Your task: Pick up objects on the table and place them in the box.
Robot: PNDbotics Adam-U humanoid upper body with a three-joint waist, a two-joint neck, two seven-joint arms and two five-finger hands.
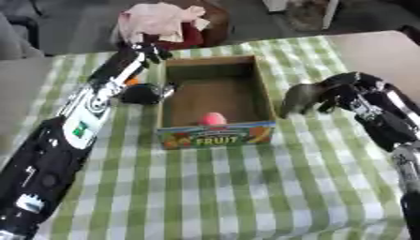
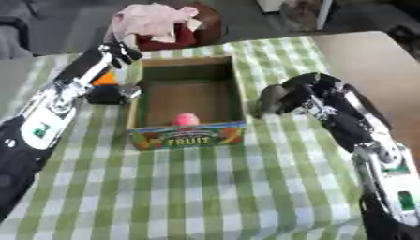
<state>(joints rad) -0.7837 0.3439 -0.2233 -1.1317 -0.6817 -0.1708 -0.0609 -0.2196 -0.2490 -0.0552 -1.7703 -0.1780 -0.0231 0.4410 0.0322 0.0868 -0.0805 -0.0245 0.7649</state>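
Grey-brown animal figure [image 1: 299, 98], standing beside box [image 1: 215, 135]; right robot hand [image 1: 348, 91] curled round it.

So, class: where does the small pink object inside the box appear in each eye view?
Left eye view: the pink object sits just above centre, against the box's front wall.
Right eye view: it lies left of centre, same spot in the box.
Shared landmark: the FRUIT label directly below it.

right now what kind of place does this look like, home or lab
Probably a lived-in room set up for practice, not a bare lab: a green checked tablecloth covers the table, a cardboard box marked FRUIT sits on it, and a heap of pink cloth lies on something behind.
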